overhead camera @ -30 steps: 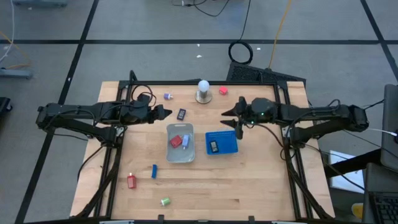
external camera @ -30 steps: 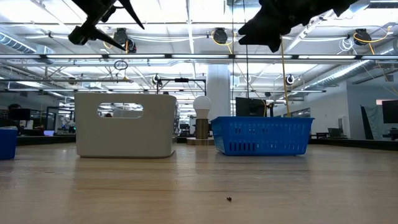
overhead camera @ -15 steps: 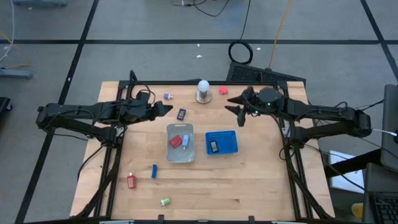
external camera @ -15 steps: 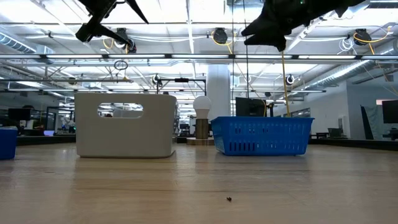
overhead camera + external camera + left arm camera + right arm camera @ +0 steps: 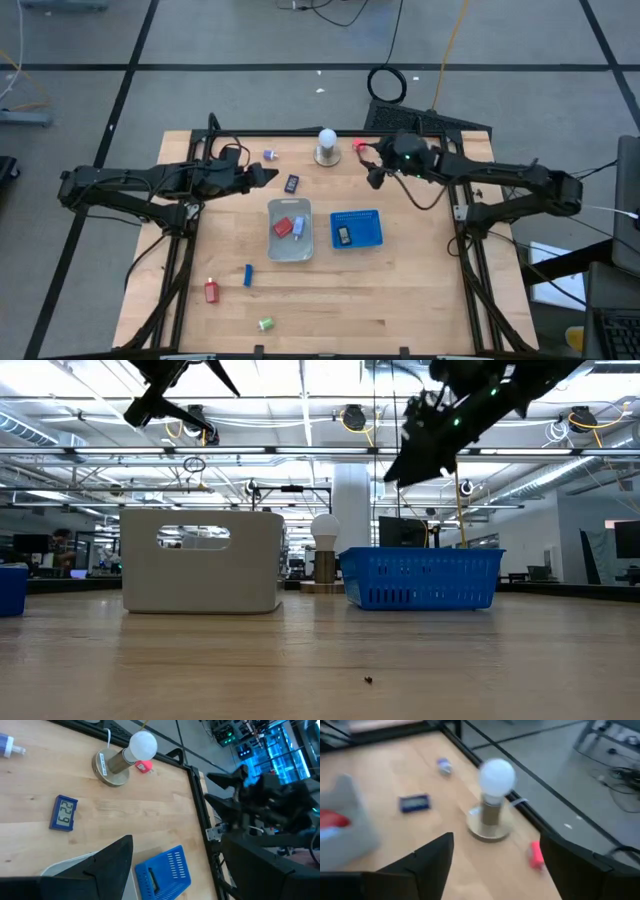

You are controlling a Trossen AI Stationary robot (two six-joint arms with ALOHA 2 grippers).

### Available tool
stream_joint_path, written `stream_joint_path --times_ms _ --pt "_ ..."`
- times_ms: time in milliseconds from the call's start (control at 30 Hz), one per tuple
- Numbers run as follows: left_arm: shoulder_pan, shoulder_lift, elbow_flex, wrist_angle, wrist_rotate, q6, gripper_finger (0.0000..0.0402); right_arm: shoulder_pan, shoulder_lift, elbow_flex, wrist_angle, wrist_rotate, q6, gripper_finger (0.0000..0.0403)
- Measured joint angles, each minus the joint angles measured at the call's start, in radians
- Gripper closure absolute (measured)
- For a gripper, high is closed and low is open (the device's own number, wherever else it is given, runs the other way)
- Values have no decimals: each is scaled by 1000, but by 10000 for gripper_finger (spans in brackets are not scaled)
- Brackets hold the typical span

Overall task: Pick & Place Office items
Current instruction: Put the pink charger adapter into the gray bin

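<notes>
"229" on blue digital clock

red piece far edge, beside bulb base | purple-white far left | dark clock-like item flat | red, blue in grey tray | black, possibly clock in basket | blue, red, green near edge

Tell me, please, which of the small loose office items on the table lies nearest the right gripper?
The small red item at the table's far edge, just right of the white bulb on its round base; the right gripper hovers beside it, open.
</notes>
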Motion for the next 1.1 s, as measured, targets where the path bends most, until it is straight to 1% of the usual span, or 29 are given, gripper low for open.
stream_joint_path --times_ms 100,367,600,700,867,1033,1100 --pt "0 0 0 0 0 35 96 -32 51 0 -22 38 -35 97" --pt "0 0 0 -5 0 180 96 -150 178 0 1 32 -47 94" --pt "0 0 0 -11 -9 225 96 -260 232 0 123 -115 -13 96" --pt "0 0 0 -29 -18 224 96 -296 241 0 136 -150 8 96" --pt "0 0 0 -78 -37 223 96 -337 244 0 140 -153 2 96" --pt "0 0 0 -117 -55 222 96 -383 251 0 141 -231 4 96" --pt "0 0 0 -126 -68 217 96 -389 265 0 138 -231 -3 96"
